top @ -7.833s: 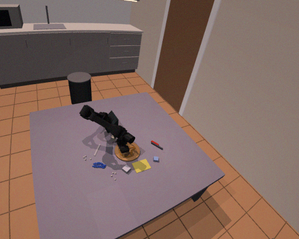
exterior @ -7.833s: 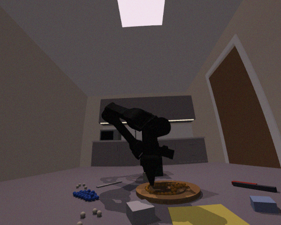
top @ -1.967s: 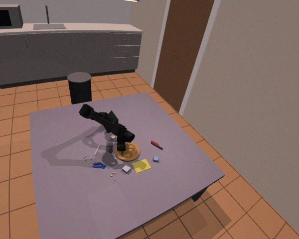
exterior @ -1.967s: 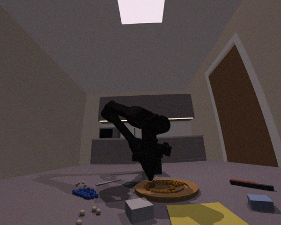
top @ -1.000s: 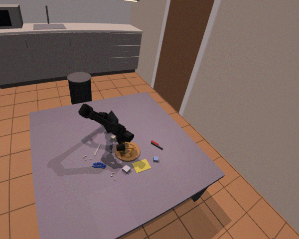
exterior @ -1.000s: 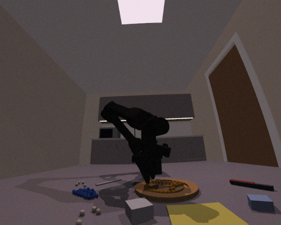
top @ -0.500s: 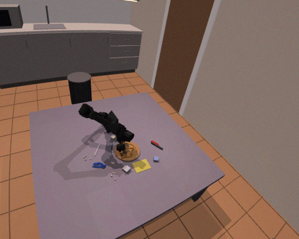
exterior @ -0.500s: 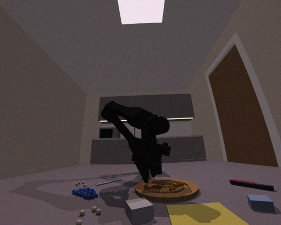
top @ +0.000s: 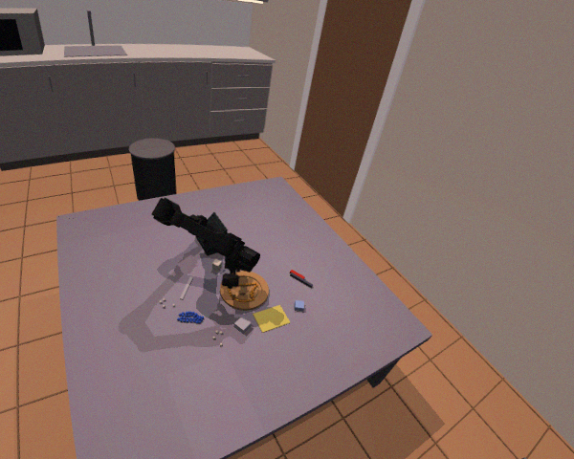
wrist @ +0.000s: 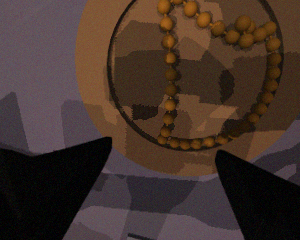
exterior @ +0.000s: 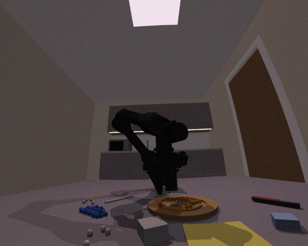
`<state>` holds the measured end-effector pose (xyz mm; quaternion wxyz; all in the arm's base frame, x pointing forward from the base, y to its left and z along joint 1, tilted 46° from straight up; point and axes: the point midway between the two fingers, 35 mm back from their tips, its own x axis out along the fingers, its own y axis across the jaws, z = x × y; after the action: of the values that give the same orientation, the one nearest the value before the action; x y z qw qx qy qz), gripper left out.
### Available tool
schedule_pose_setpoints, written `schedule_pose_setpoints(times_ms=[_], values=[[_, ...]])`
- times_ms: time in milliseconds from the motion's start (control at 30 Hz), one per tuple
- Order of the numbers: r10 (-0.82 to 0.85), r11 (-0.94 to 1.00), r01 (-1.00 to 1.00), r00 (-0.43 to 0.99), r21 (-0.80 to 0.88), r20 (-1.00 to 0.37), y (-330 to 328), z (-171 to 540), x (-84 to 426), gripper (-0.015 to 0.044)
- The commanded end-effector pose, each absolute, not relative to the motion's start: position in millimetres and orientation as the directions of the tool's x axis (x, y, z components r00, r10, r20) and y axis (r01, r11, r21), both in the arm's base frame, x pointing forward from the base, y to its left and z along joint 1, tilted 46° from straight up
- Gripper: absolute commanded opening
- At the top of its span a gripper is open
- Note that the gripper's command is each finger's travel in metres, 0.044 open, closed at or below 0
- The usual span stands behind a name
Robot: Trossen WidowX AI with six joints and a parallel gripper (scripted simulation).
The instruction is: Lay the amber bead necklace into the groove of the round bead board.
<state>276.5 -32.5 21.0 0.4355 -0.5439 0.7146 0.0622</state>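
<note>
The round bead board (top: 248, 306) (exterior: 186, 216) (wrist: 92, 65) lies flat on the table. The amber bead necklace (exterior: 188, 205) (wrist: 170, 105) lies on it. In the wrist view its right and near beads follow the groove's curve. Its left strand runs nearly straight across the inner disc, away from the groove's left side. At the upper right the beads bunch up, some off the curve. The far end is cut off by the view's edge. My gripper (exterior: 159, 193) (wrist: 163, 149) is open and empty, with its fingertips at the board's near edge in the wrist view.
A blue bead string (top: 190, 316) (exterior: 93, 211) lies left of the board. Around the board are a pale block (top: 242, 324) (exterior: 152, 228), a yellow sheet (top: 271, 318), a blue block (top: 298, 305), a red-and-black tool (top: 300, 277), a thin pale stick (top: 186, 288) and several loose white beads.
</note>
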Motion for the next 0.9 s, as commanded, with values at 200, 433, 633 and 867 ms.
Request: schedule_pose_setpoints(times_ms=[200, 433, 633, 867], values=[[-0.72, 0.465, -0.759, -0.025, -0.456, -0.693, -17.4, 28.8, 281.7, 0.012], [-0.718, 0.467, -0.755, -0.019, -0.461, -0.696, -22.6, 23.7, 283.4, 0.012], [-0.718, 0.466, -0.756, -0.02, -0.46, -0.696, -26.6, 19.8, 283.2, 0.012], [-0.719, 0.466, -0.757, -0.022, -0.459, -0.694, -34.5, 12.2, 282.5, 0.012]])
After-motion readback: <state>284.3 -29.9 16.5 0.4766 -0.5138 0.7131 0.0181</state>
